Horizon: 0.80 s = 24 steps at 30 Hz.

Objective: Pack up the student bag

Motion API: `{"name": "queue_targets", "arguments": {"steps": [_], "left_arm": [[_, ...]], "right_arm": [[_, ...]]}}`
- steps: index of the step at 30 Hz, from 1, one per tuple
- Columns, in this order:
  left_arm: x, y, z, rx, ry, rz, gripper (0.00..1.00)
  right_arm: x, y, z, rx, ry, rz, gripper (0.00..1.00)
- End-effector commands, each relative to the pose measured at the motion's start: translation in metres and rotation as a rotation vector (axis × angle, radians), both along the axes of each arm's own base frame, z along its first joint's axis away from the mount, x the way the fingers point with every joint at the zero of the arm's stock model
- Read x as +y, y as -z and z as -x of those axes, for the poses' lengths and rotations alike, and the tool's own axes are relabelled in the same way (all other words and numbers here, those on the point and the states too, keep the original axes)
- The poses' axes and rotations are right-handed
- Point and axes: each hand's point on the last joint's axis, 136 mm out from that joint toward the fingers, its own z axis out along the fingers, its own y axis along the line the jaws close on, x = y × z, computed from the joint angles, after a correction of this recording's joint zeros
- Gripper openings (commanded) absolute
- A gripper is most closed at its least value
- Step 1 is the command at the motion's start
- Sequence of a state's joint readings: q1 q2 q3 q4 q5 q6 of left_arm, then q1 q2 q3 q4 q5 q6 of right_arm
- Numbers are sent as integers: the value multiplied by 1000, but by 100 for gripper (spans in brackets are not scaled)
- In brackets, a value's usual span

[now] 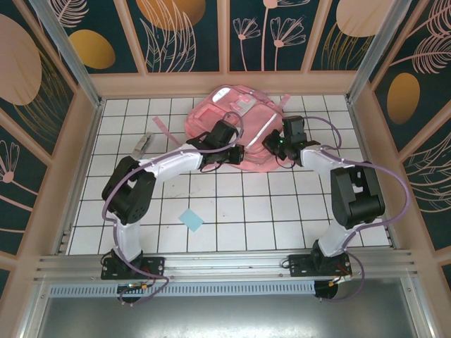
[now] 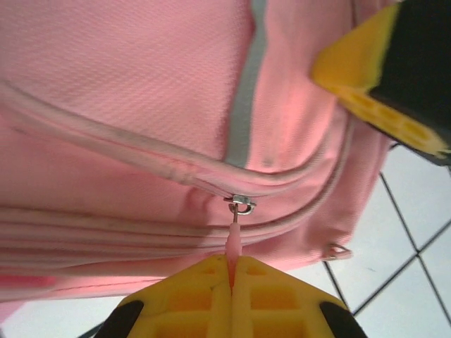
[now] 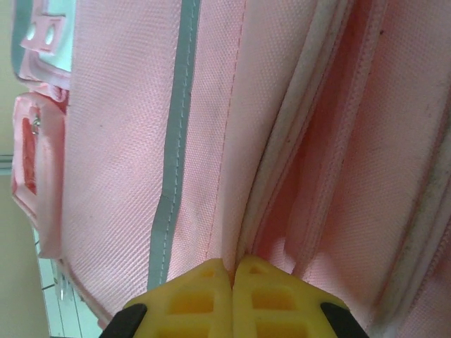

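We see the bag [image 1: 236, 116] lying at twelve o'clock on the tiled desk [image 1: 282, 225]. Our left tool [image 2: 231, 266], at the bag's six o'clock edge, is pinched tight on the pink zip pull [image 2: 232, 243], which hangs from the metal slider [image 2: 241, 205]. Our right tool [image 3: 232, 269], at the bag's four o'clock edge, is closed on a fold of its fabric beside the zip seam. A blue square [image 1: 190, 220] lies at seven o'clock on the desk, well apart from the bag.
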State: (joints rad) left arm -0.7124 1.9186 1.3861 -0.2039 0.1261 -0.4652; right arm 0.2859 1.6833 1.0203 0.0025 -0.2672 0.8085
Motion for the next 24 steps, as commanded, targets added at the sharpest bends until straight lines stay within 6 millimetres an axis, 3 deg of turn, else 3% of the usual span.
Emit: {"name": "queue_targets", "arguments": {"steps": [1, 6, 12, 13, 16, 17, 20, 22, 24], "left_arm": [[63, 16, -13, -15, -140, -161, 0], [100, -2, -43, -74, -261, -149, 0], [91, -25, -57, -104, -274, -72, 3], [89, -27, -56, -99, -269, -61, 15], [93, -33, -51, -96, -288, -43, 50], [98, -36, -50, -103, -307, -40, 60], [117, -43, -48, -130, -372, -24, 81], [133, -58, -47, -164, -423, 8, 97], [152, -59, -50, -166, -481, 23, 99]], "right_arm": [[-8, -38, -12, -118, 18, 12, 0], [-4, -44, -14, -134, -3, 2, 0], [12, -53, -12, -158, -92, 28, 0], [17, -55, -10, -162, -120, 46, 4], [31, -62, 4, -181, -193, 143, 49], [35, -63, 12, -184, -216, 184, 58], [49, -62, 40, -181, -296, 273, 66], [60, -57, 61, -164, -352, 304, 68], [77, -50, 85, -147, -425, 332, 69]]}}
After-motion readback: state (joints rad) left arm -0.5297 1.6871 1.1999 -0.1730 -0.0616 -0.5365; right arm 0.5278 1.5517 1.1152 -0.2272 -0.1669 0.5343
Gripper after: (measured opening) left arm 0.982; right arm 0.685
